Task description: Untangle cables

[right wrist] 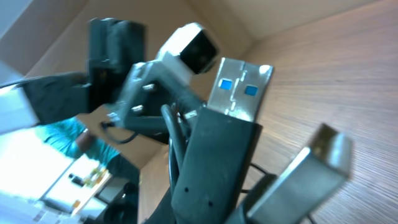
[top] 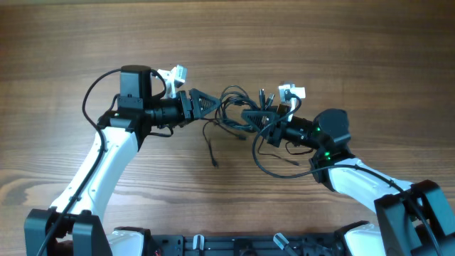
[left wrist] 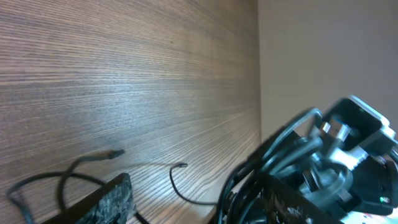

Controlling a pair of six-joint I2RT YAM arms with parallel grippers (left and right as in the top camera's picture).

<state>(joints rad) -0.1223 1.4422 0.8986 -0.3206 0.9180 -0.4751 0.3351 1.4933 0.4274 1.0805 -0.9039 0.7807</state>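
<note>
Cables (top: 233,107) hang bunched above the middle of the desk (top: 71,43) between your two arms, which reach toward each other, the right pincer (top: 252,114) closed on strands with a USB plug (right wrist: 239,81) tilted before its camera, the left pincer (top: 213,102) at the bunch's edge, where you cannot tell its grip.

No text, label or number can be read anywhere.
</note>
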